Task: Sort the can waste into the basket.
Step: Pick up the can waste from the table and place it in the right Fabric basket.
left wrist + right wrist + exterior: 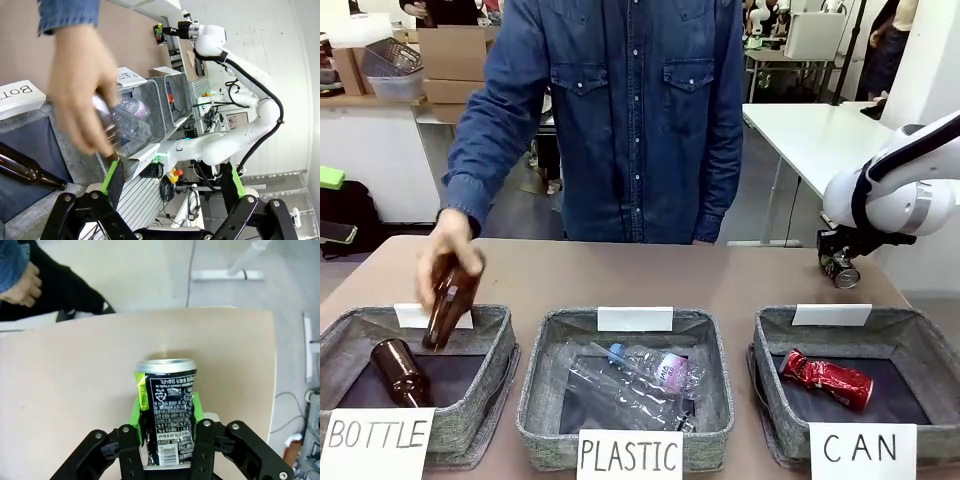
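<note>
So my right end effector (167, 415) is clamped on the black can (166, 405), green pads squeezing its sidewall about mid-height, still resting on the worktop (65, 390). From the front the can sits at roughly 12 o'clock of the CAN basket (775, 345), where the dented red can (826, 378) already lies. It's thin metal, probably empty and light, slick and easy to crush, so I'd guess a gentle side grip is the way to go. My left end effector (172, 182) has its fingers spread wide, holding nothing, hovering over the BOTTLE basket (55, 165).
</note>
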